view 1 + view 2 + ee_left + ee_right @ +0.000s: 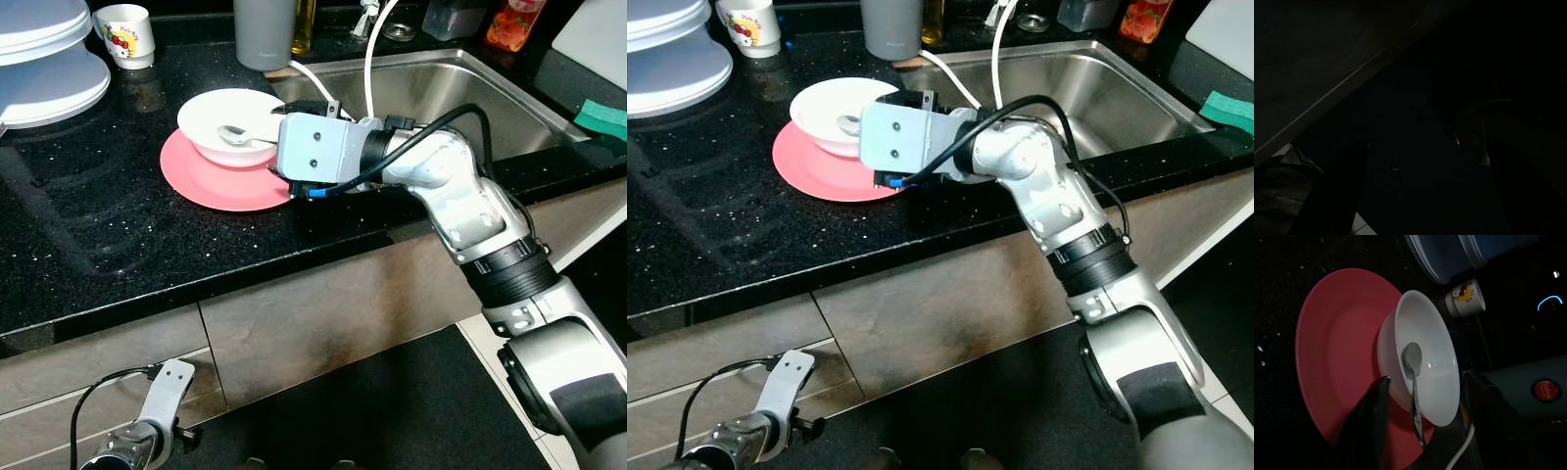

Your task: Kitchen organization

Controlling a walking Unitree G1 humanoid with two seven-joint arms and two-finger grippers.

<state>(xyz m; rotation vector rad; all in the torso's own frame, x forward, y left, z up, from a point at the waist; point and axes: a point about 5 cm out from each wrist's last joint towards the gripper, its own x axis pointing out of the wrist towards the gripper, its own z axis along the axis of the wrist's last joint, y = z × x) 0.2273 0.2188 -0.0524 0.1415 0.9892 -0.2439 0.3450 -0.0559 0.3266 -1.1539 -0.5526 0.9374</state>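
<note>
— Where's your bowl?

— The white bowl (pixel 233 125) with a spoon (pixel 1413 369) in it sits on the pink plate (pixel 211 178), on the black counter (pixel 88 235) beside the sink (pixel 460 93).

— And your tools?

— Your right tool (pixel 1422 418) is spread open, its fingers either side of the bowl's rim. The left tool (pixel 1425 191) hangs low in front of the cabinets, open and empty.

The setting is a home kitchen. A black speckled stone counter (pixel 118 225) runs over brown cabinet fronts (pixel 323 313), with a stainless steel sink (pixel 441 98) set into it. Tableware stands on the counter: a white bowl (pixel 235 122) holding a spoon (pixel 1413 369), set on a pink plate (pixel 211 176), and a printed mug (pixel 125 34) near stacked white lids (pixel 44 59). Bottles (pixel 304 24) and a grey container (pixel 265 29) line the back edge; a green sponge (pixel 602 117) lies beside the sink.
</note>
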